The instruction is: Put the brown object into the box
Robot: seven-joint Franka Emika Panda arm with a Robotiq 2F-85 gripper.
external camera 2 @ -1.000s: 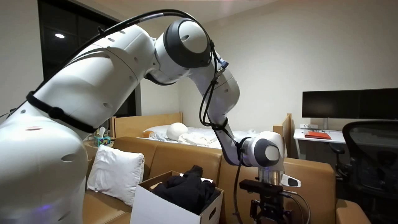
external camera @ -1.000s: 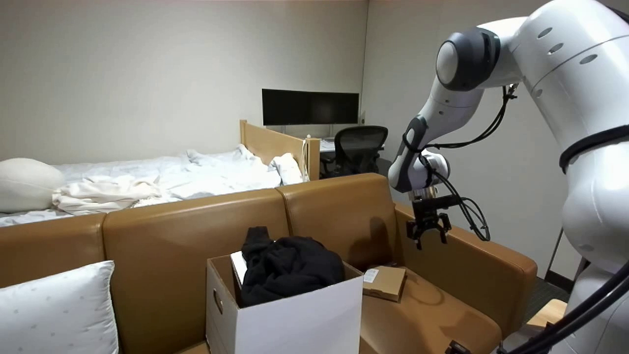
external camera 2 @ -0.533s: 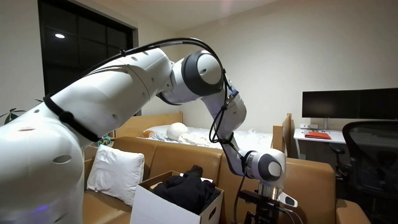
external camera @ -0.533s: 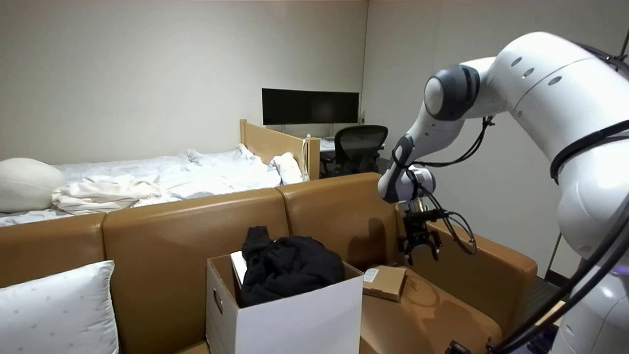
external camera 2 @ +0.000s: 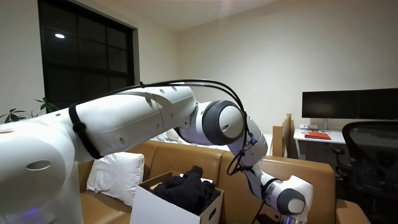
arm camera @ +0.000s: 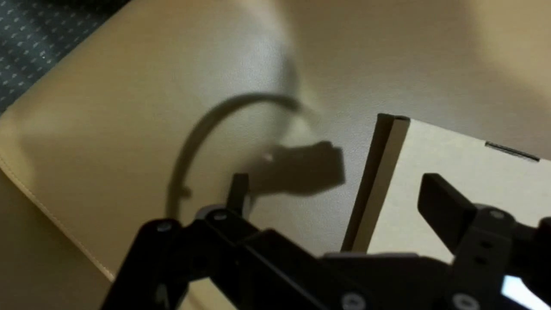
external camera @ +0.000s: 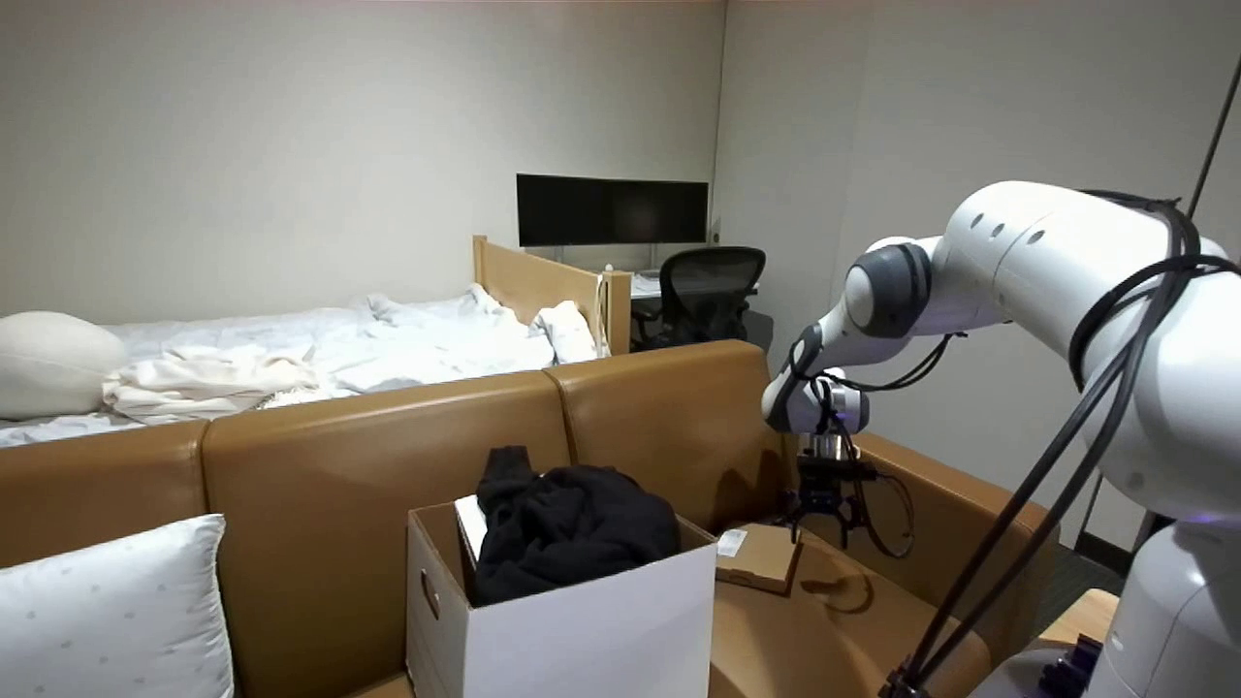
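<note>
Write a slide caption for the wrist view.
Open end effector above couch seat, edge of brown carton visible between its fingers.

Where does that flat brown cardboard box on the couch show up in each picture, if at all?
In an exterior view: flat brown cardboard box, lower right of centre, right of the white open-top box.
In an exterior view with the dark window: not visible.
Wrist view: flat brown cardboard box at the right, running off the picture's edge.
Shared landmark: the couch seat, seen in all three.
</note>
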